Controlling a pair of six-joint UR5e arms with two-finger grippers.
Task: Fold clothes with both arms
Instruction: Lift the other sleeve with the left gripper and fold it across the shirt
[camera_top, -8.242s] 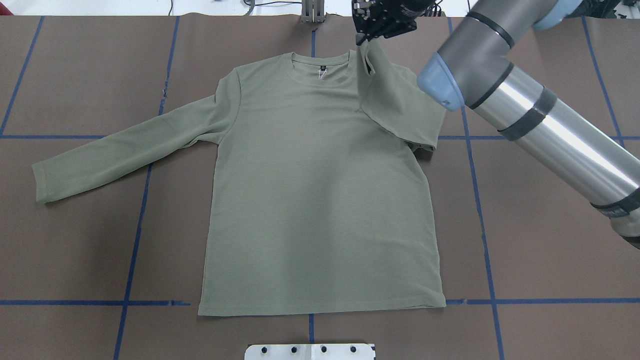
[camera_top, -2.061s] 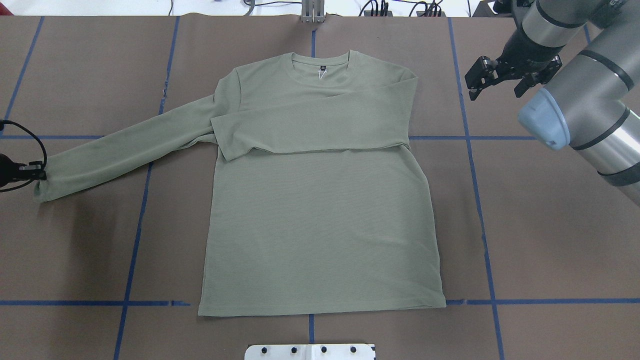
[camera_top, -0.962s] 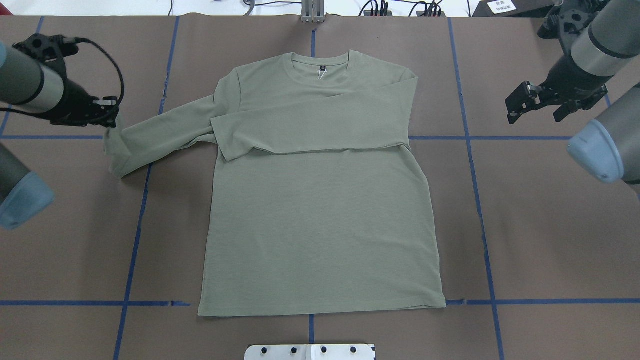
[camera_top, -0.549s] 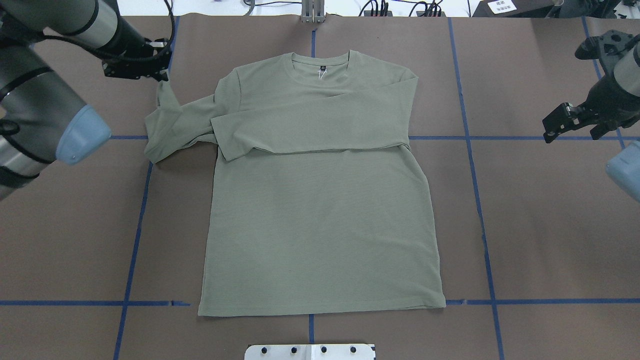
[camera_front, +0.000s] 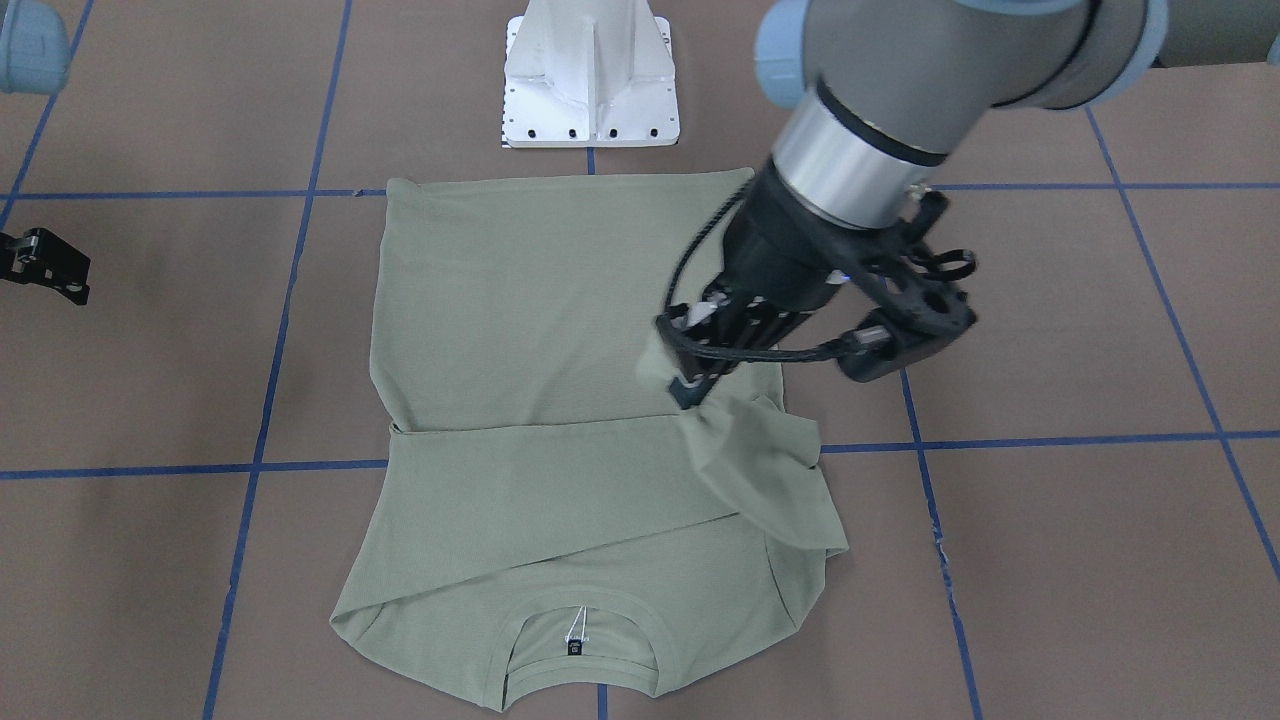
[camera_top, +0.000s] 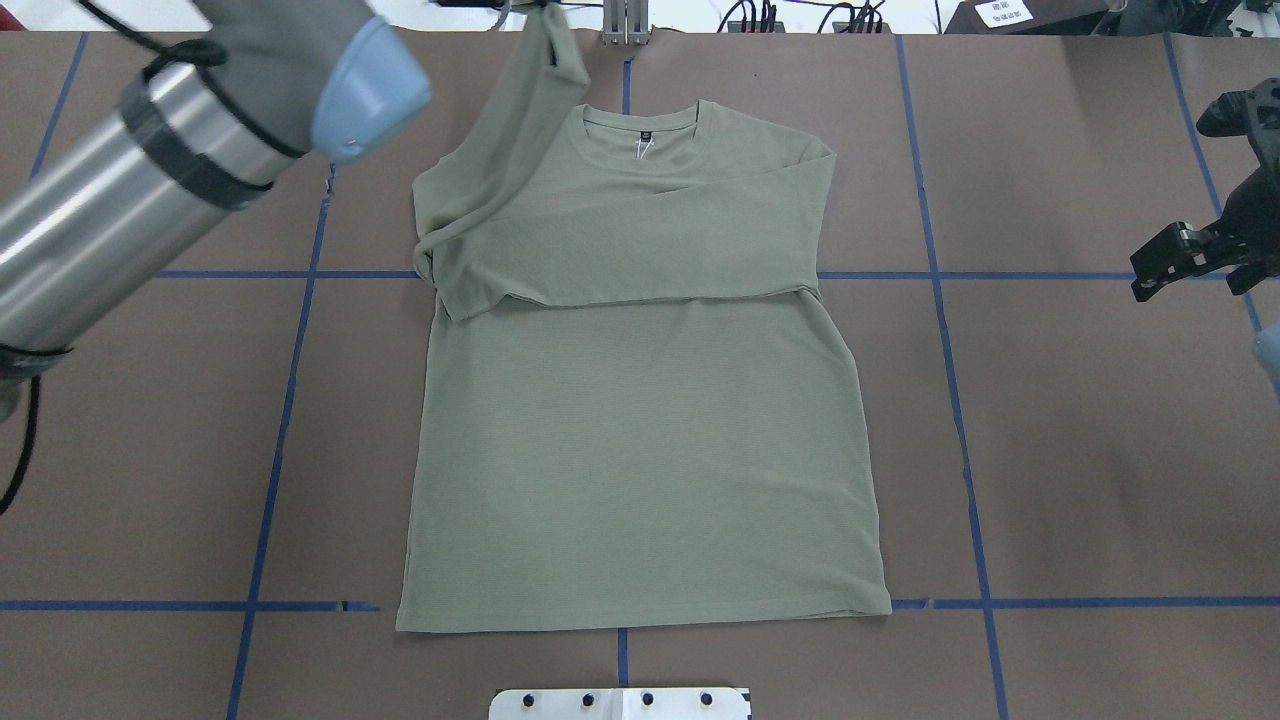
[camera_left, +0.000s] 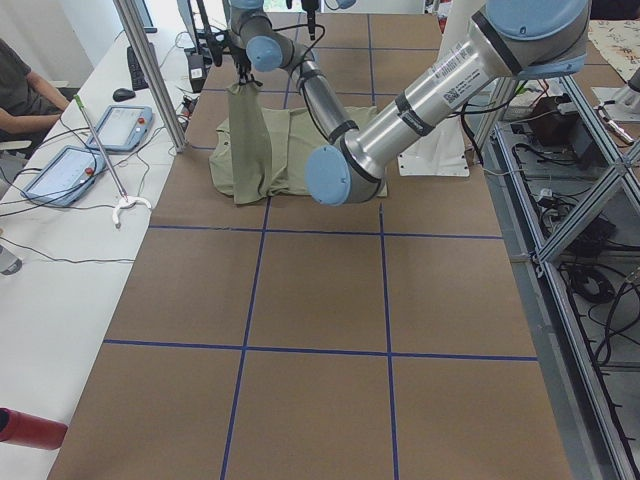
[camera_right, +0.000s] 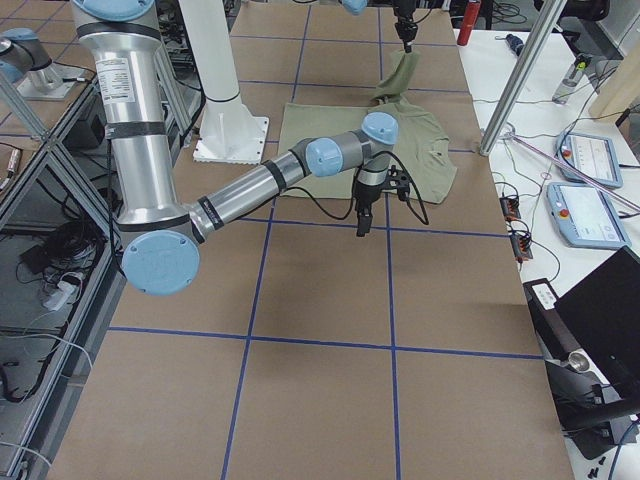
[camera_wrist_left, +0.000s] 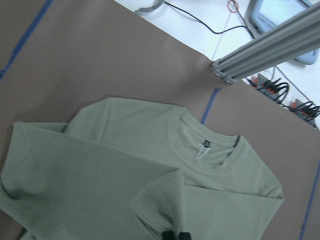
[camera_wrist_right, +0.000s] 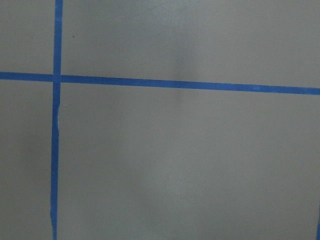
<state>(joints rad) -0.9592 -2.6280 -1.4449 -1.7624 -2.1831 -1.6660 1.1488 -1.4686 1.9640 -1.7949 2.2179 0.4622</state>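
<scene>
Knitwear item: pale sage-green long-sleeved knit shirt (camera_top: 640, 440), lying flat and face up at the middle of the brown paper-covered tabletop (camera_top: 1050, 450) marked with blue tape lines (camera_top: 965, 430). Hem towards the robot, round ribbed neck away from it; small dark neck label (camera_top: 645, 133) visible inside the collar.

Sleeves: the right-side sleeve (camera_top: 640, 250) lies folded flat across the chest. The left-side sleeve (camera_top: 500, 130) is raised off the tabletop and hangs from its cuff, draped over the shoulder.

Left hand (camera_front: 688, 392): black two-finger hand, pressed together on the cuff of the left-side sleeve. Cut off at the top edge of the overhead view; in its own wrist camera only two dark fingertips (camera_wrist_left: 175, 235) show at the bottom edge, the cuff's ribbed cloth against them.

Right hand (camera_top: 1188, 280): black two-finger hand, fingers spread and holding nothing, over bare tabletop well apart from the shirt. Partly cut off at the edge in the front-facing view; its wrist camera shows only tabletop and tape.

White metal base plate (camera_front: 590, 80): just beyond the hem.
</scene>
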